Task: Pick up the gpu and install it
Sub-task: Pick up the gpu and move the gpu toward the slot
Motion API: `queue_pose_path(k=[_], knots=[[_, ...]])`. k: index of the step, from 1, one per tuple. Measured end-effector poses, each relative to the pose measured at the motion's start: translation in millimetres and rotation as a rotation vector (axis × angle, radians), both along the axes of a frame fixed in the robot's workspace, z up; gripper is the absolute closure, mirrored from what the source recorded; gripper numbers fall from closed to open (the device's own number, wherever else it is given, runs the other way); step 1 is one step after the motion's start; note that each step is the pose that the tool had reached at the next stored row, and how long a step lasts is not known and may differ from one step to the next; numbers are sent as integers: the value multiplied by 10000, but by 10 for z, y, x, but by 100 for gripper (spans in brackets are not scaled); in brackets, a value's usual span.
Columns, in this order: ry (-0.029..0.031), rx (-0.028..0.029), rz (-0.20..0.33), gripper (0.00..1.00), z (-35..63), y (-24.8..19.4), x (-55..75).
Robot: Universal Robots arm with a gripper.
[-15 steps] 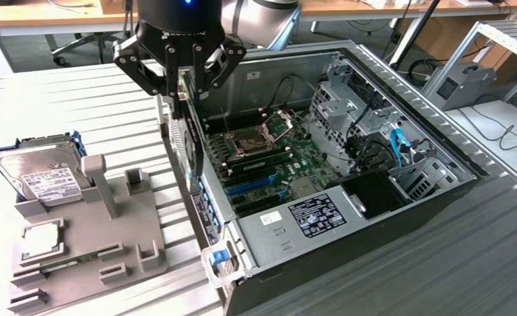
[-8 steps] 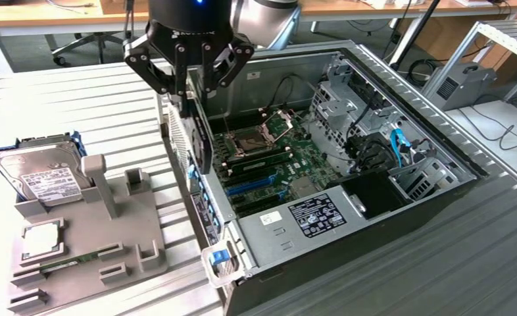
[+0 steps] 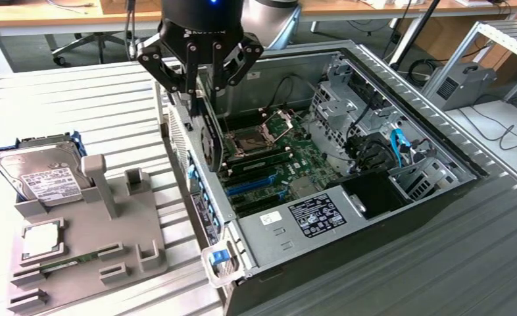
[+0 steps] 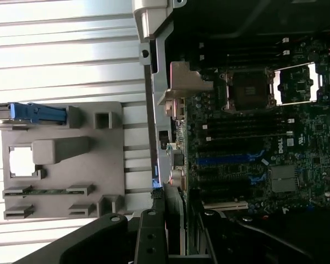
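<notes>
My gripper (image 3: pixel 204 84) is shut on the gpu (image 3: pixel 211 138), a thin black card that hangs edge-on below the fingers. The card is over the open computer case (image 3: pixel 416 217), just inside its wall on the exterior view's left, above the motherboard (image 3: pixel 271 164). Its lower edge is level with the CPU socket (image 3: pixel 245 139), and the blue expansion slots (image 3: pixel 254 184) lie nearer the camera. In the wrist view the gpu (image 4: pixel 175 220) shows as a narrow blade between the black fingers (image 4: pixel 148 239), with the gripper (image 4: pixel 176 234) beside the case wall and the blue slots (image 4: pixel 228 159) off to one side.
A grey parts holder (image 3: pixel 92 243) lies on the slatted table at the exterior view's left, carrying a silver hard drive (image 3: pixel 39 174), a CPU chip (image 3: pixel 41 238) and a green memory stick (image 3: pixel 61 265). Inside the case are a power supply (image 3: pixel 316 217), drive cages (image 3: pixel 364 105) and cables.
</notes>
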State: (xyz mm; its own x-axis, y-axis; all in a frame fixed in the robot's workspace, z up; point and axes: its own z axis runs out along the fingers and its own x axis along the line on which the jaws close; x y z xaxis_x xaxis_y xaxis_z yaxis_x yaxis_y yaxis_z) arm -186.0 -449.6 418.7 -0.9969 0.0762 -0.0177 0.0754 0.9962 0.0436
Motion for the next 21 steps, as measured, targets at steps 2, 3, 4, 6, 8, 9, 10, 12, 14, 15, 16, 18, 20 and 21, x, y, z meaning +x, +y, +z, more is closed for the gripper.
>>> queue_pose_path(k=[2, 3, 4, 6, 8, 9, 10, 12, 14, 15, 16, 18, 20, 21], knots=[[0, -1, 0, 72, 0, 0, 22], [-1, -2, 0, 72, -1, 0, 33], [-1, -4, 0, 72, -1, 0, 52], [0, -12, 0, 72, -1, 0, 82], [-1, -20, 0, 72, -3, 0, 117], [-1, -23, 1, 72, -3, 0, 128], [-1, -25, 1, 72, -3, 0, 140], [0, -31, 0, 72, -4, 0, 163], [-1, -38, 0, 72, -5, 0, 184], [0, -41, -1, 72, -5, 0, 193], [-1, -44, 0, 72, -6, 0, 203], [0, -50, 0, 72, -7, 0, 223], [-1, -55, 0, 72, -8, 0, 242], [-1, -58, 0, 72, -9, 0, 252]])
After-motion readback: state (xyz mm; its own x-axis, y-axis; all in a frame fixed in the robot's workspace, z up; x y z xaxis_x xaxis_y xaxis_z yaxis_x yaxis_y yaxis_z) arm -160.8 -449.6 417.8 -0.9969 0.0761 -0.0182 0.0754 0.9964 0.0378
